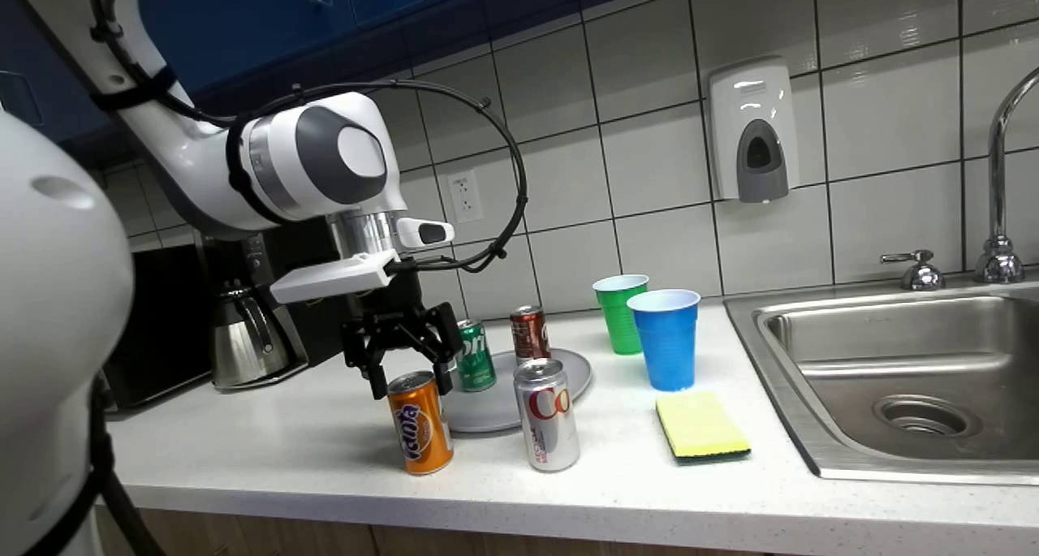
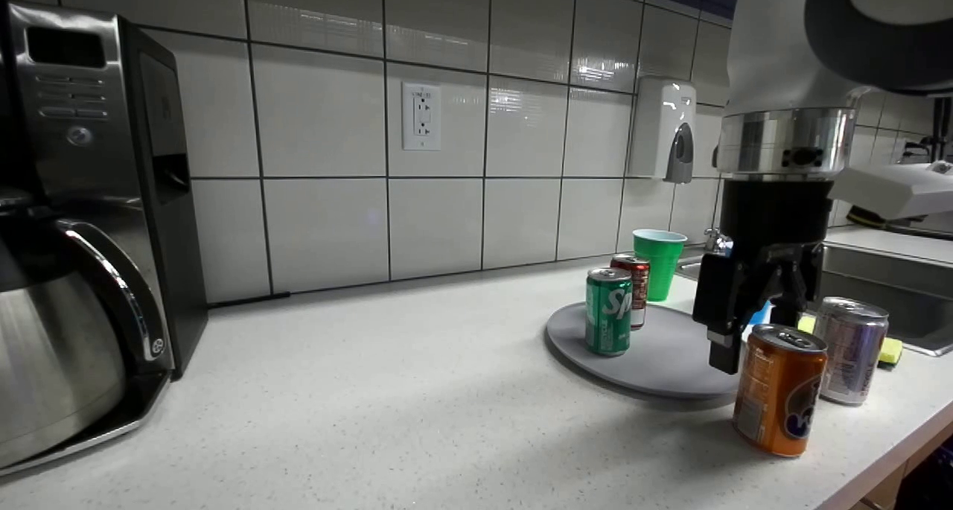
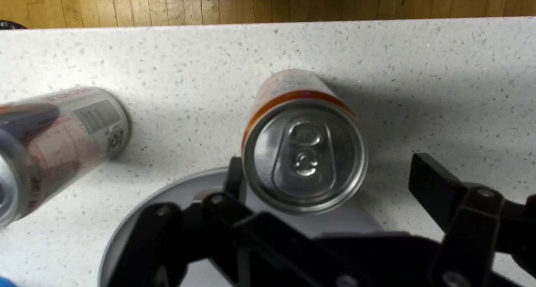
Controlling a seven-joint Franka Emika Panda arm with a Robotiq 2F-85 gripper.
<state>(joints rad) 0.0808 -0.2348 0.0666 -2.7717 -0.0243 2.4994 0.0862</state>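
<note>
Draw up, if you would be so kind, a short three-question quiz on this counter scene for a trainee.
1. Which thing is nearest the fingers: (a) the blue cup, (b) the orange Fanta can, or (c) the yellow sponge?
2. True or false: the fingers are clamped shut on the orange Fanta can.
3. How many cans stand on the grey plate?

Key:
1. (b)
2. False; they stand open, and the wrist view shows a gap between one of them and the can.
3. Two: the green Sprite can and the red-brown can.
</note>
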